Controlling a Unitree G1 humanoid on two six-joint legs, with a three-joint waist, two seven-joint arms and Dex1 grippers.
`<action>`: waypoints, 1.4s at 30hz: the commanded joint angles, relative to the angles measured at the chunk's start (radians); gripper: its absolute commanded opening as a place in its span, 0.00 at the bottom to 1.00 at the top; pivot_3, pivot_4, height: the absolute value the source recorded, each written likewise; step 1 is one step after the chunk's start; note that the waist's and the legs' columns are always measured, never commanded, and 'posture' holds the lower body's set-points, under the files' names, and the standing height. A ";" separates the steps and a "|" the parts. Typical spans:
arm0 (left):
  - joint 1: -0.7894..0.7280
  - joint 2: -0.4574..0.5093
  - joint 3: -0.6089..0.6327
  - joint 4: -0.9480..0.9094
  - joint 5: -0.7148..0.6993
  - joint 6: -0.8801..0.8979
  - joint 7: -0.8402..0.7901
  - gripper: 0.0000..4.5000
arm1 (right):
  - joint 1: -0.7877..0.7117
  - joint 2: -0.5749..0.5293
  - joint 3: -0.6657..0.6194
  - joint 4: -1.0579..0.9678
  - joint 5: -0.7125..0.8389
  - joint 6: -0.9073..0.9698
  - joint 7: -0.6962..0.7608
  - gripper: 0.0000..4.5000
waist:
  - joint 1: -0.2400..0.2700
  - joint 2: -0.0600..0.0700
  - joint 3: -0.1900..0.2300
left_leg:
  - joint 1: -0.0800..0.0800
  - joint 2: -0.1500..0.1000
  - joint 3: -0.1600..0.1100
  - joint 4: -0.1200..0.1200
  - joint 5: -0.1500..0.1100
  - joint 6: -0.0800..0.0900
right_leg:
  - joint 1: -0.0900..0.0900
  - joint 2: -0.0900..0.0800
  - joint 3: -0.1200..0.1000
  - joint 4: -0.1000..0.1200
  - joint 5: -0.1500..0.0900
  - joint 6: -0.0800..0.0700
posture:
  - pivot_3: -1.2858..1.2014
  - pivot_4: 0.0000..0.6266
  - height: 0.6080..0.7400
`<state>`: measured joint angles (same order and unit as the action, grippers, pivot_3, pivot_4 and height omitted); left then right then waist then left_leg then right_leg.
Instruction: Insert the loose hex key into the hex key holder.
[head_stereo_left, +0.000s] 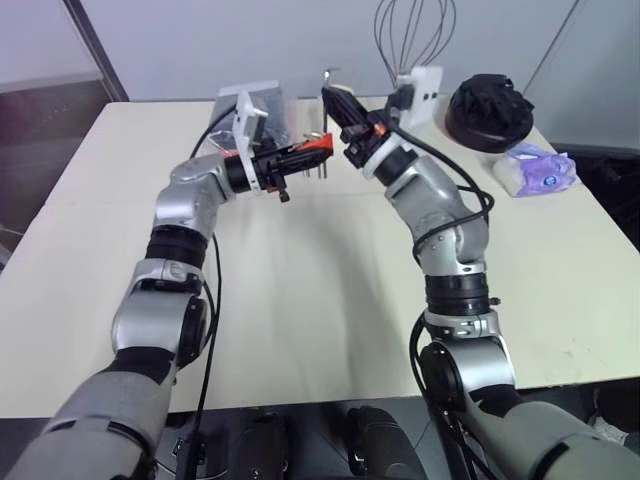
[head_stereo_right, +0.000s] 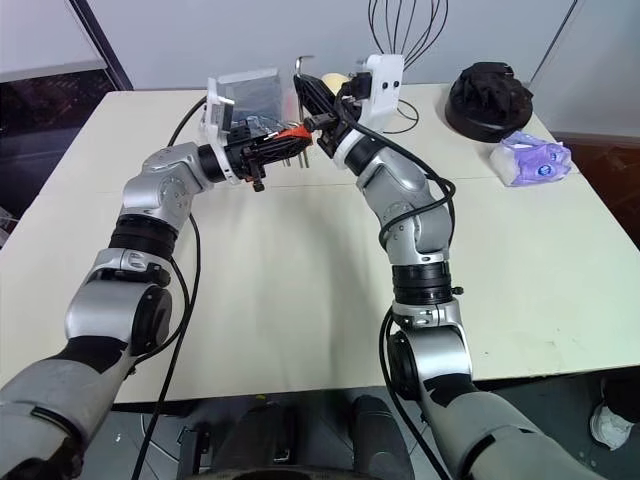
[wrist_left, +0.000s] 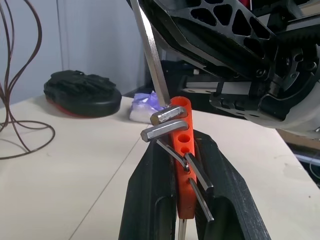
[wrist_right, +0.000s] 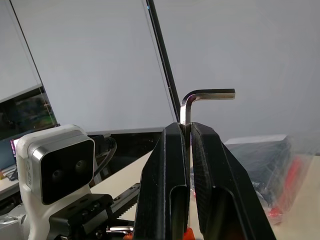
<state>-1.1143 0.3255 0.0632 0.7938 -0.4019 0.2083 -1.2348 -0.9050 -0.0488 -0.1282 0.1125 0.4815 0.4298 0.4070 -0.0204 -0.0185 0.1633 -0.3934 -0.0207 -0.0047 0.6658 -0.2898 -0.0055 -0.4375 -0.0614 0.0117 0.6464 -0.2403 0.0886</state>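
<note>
My left gripper (wrist_left: 181, 145) is shut on the orange-red hex key holder (wrist_left: 180, 106), which has several short grey keys sticking out of it. My right gripper (wrist_right: 187, 128) is shut on the shaft of the loose hex key (wrist_right: 207, 94), with the bent end above the fingertips. Both grippers meet over the far middle of the table (head_stereo_left: 300, 290). In the left wrist view the loose hex key's (wrist_left: 150, 55) long shaft slants down to the holder's upper end. Its tip sits behind a protruding key, so I cannot tell whether it is inside a hole.
A wire whisk (head_stereo_left: 415, 35) stands at the back. A black round lid-like object (head_stereo_left: 490, 110) and a purple-and-white packet (head_stereo_left: 537, 168) lie at the far right. A clear plastic bag (head_stereo_left: 262, 105) lies behind the left gripper.
</note>
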 joint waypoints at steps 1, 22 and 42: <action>-0.038 0.014 0.028 -0.004 0.000 -0.023 0.004 0.00 | -0.009 -0.003 -0.003 -0.039 0.015 -0.016 0.002 0.00 | 0.000 0.000 0.000 | 0.000 0.000 0.000 0.000 0.000 0.000 | 0.000 0.000 0.000 0.000 0.000 0.000 | 0.52 0.24 1.00; -0.027 0.021 0.023 0.027 0.034 -0.057 0.000 0.00 | -0.030 0.000 -0.006 -0.035 0.024 -0.024 0.000 0.00 | 0.000 0.000 0.000 | 0.000 0.000 0.000 0.000 0.000 0.000 | 0.000 0.000 0.000 0.000 0.000 0.000 | 0.52 0.24 1.00; -0.047 0.016 0.043 0.037 0.024 -0.061 0.012 0.00 | -0.005 -0.004 0.007 -0.016 0.015 -0.028 0.015 0.00 | 0.000 0.000 0.000 | 0.000 0.000 0.000 0.000 0.000 0.000 | 0.000 0.000 0.000 0.000 0.000 0.000 | 0.52 0.24 1.00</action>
<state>-1.1154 0.3373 0.0758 0.8610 -0.3606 0.1594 -1.2200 -0.9047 -0.0499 -0.1243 0.1152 0.4937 0.4280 0.4146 -0.0204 -0.0185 0.1633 -0.3938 -0.0207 -0.0047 0.6658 -0.2898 -0.0055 -0.4379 -0.0614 0.0116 0.6465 -0.2403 0.0886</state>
